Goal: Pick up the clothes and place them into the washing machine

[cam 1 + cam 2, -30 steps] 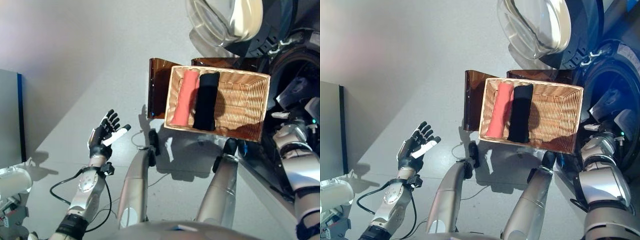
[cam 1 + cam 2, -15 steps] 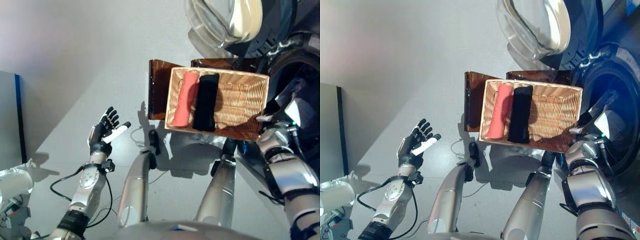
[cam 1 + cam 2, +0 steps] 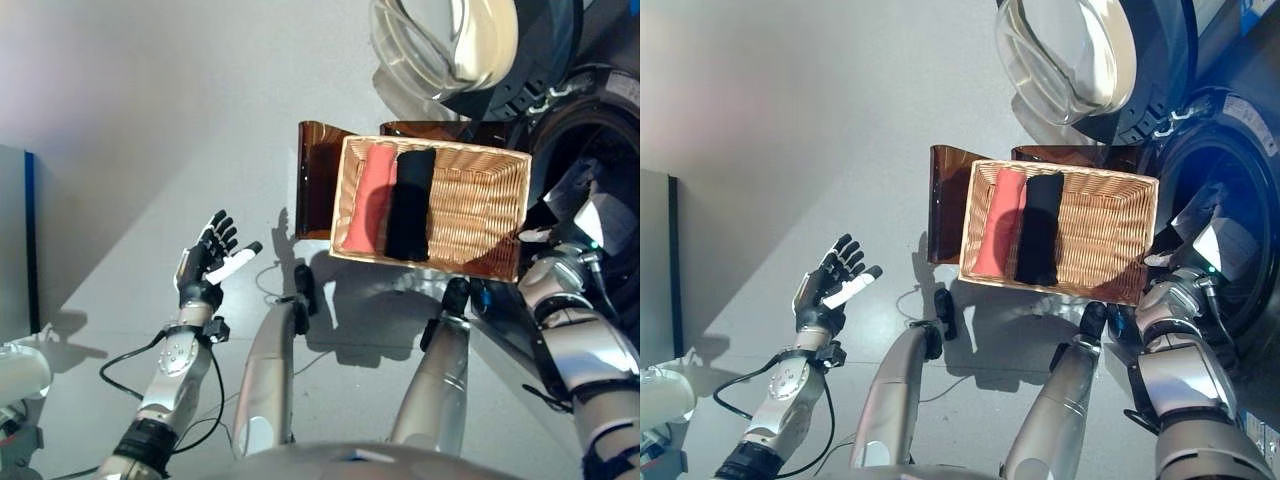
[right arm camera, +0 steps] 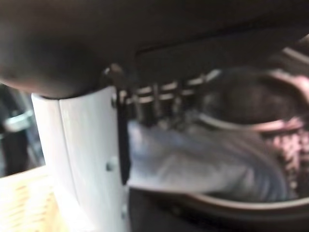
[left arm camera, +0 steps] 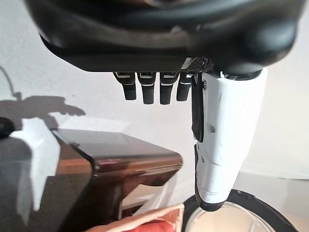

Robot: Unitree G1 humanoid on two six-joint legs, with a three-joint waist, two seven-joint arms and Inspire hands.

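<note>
Right eye view | right hand [image 3: 1200,235] open by pale cloth [image 3: 1222,243] at washer drum [image 3: 1240,180] | left hand [image 3: 830,285] spread, idle

A woven basket [image 3: 480,205] sits on a shiny brown stand [image 3: 314,180] on the grey floor [image 3: 150,130]. A grey board with a blue edge [image 3: 18,240] stands at the far left. Near it, low down, is something white [image 3: 20,370].

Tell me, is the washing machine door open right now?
Open. The round glass door is swung clear of the dark drum opening, beside the wicker basket.
</note>
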